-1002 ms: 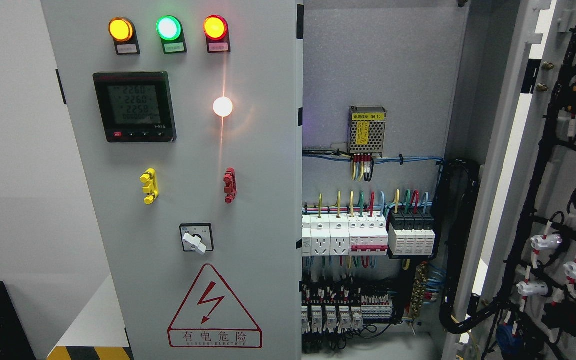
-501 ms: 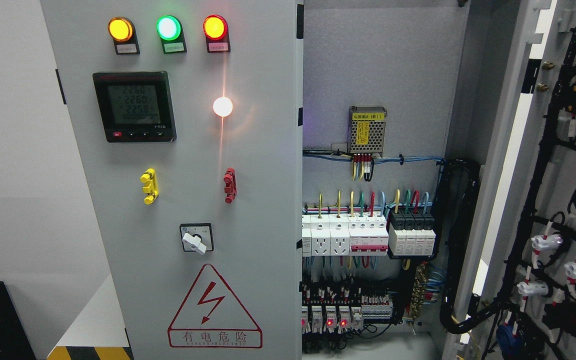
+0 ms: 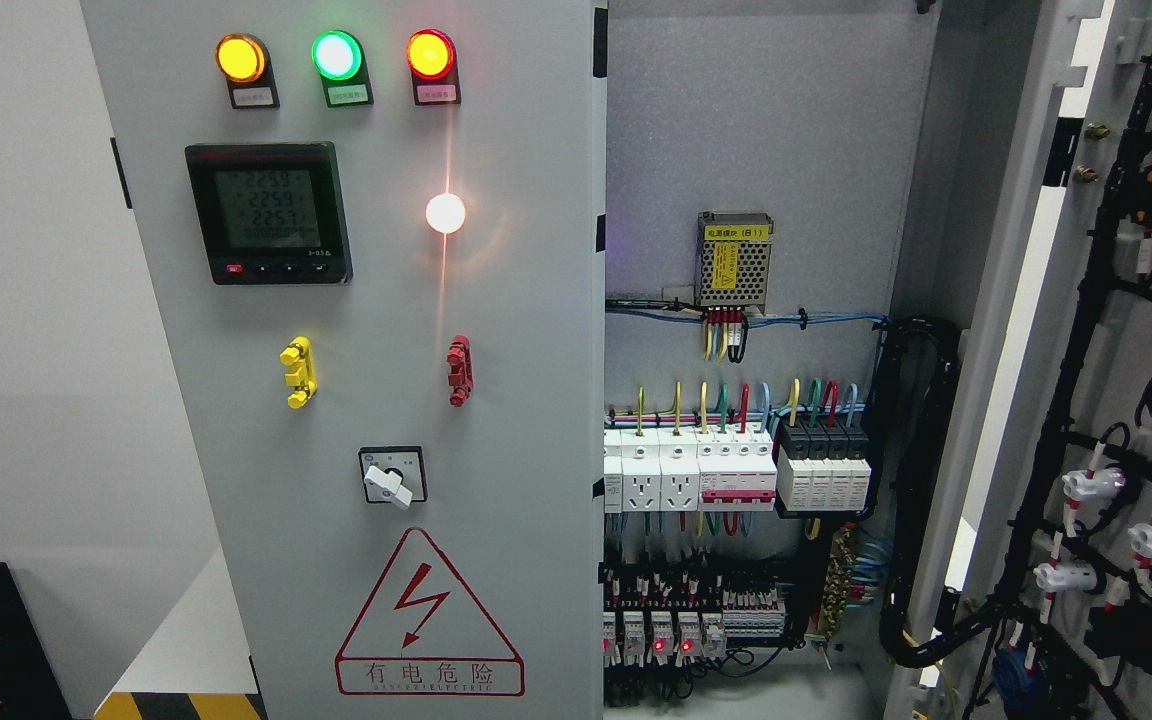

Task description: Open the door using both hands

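Cabinet (image 3: pixel 756 120) interior with breakers (image 3: pixel 736 470)

Left door (image 3: pixel 496 330) of the cabinet: digital meter (image 3: pixel 268 212) near the upper left shows three rows of digits, reading about 2259, 2259, 2257; a fourth, smaller row too small to read. Warning triangle (image 3: pixel 429 612) at the door's bottom edge carries a red lightning bolt and red characters 有电危险, with a line of tiny Latin print under them, unreadable. Small labels under the three lamps (image 3: pixel 336 55) at the top edge: print too small. Inside the cabinet, the mesh power supply box (image 3: pixel 734 258) has a yellow label (image 3: pixel 736 232) along its top with Chinese characters and "(B1)", roughly legible.
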Controlling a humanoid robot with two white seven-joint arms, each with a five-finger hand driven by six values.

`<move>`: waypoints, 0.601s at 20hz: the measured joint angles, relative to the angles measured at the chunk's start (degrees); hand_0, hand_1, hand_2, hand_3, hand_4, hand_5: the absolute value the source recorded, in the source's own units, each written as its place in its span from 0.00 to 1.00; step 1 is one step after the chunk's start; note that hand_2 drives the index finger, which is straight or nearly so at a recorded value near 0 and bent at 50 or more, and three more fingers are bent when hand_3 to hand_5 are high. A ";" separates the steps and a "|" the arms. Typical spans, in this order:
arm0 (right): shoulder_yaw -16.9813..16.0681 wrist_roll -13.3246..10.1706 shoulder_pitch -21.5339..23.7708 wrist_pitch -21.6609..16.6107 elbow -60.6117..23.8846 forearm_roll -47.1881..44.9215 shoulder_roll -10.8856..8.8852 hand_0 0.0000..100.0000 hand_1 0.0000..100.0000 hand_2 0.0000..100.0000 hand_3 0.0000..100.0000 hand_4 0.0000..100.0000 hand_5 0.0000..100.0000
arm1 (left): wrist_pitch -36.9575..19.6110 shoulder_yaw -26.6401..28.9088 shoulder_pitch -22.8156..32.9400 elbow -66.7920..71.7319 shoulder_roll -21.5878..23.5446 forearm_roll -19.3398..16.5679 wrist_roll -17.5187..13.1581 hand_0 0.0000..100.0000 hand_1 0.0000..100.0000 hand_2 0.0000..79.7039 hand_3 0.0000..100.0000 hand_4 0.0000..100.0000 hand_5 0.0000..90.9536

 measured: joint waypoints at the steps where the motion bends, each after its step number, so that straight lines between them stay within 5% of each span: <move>1: 0.03 -0.01 -1.17 0.15 -0.09 -0.35 0.05 0.19 0.00 0.00 0.00 0.00 0.00 | 0.00 0.01 0.00 0.00 -0.08 -0.01 0.31 0.00 0.00 0.00 0.00 0.00 0.00; 12: -0.48 -0.25 -14.22 9.13 1.15 -4.77 0.84 0.19 0.00 0.00 0.00 0.00 0.00 | 0.00 0.05 0.00 -0.05 -0.64 0.29 0.62 0.00 0.00 0.00 0.00 0.00 0.00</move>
